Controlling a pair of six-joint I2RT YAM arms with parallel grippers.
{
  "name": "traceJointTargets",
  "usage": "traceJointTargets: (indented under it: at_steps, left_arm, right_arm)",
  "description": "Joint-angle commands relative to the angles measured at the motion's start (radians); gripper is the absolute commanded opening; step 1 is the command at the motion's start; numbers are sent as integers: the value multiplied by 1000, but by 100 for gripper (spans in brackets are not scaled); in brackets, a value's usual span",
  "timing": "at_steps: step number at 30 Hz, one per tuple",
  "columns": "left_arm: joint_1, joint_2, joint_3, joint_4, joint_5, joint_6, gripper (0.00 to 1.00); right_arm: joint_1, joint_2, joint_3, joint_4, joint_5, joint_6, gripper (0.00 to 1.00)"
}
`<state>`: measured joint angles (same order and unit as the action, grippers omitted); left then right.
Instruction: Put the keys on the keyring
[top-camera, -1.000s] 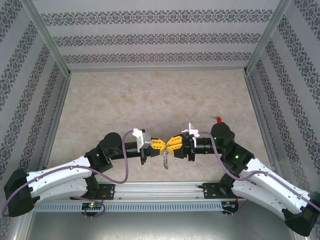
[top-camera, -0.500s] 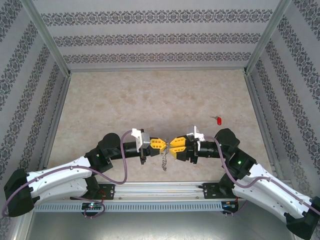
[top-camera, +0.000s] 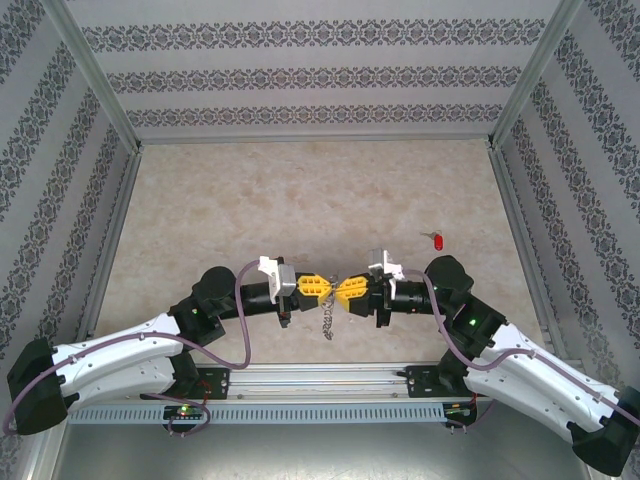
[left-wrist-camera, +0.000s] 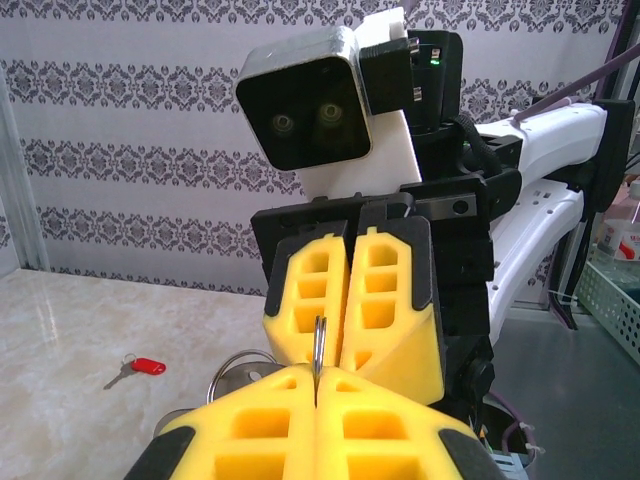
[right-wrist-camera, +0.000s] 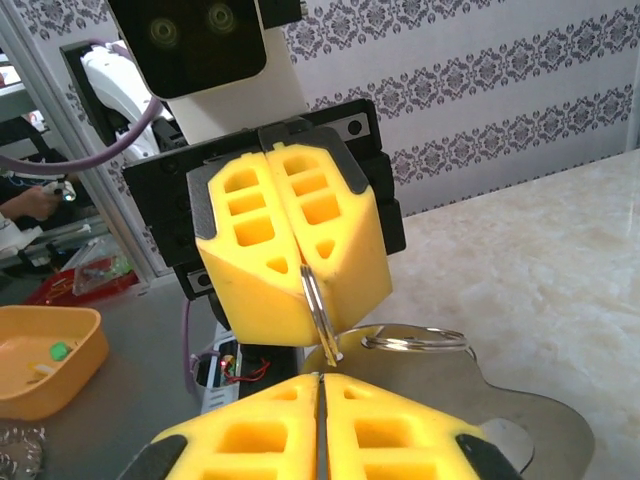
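This looks like a robotics lab, with the bench boxed in as a test cell. Wallpapered panels (top-camera: 320, 75) in aluminium framing (top-camera: 95, 75) close three sides of a marble-look tabletop (top-camera: 300, 200). At the bottom of the overhead view, the left arm (top-camera: 120, 355) and right arm (top-camera: 540, 375) are bolted to a metal rail (top-camera: 320, 378). In the lower left of the right wrist view, an orange bin (right-wrist-camera: 45, 360) of small bits sits on a grey bench.
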<state>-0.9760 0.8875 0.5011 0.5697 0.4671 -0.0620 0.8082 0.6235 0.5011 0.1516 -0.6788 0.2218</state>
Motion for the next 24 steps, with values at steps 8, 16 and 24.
traceJointTargets:
  at_steps: [8, 16, 24]
  left_arm:
    - [-5, -11, -3, 77, 13, -15, 0]
    - [-6, -10, -3, 77, 26, -21, 0]
    - [-5, -24, -2, 66, 23, -13, 0]
  right_arm:
    - [28, -27, 16, 45, -33, -12, 21]
    - [28, -35, 1, 63, 23, -13, 20]
    - [28, -40, 3, 42, 35, -16, 23]
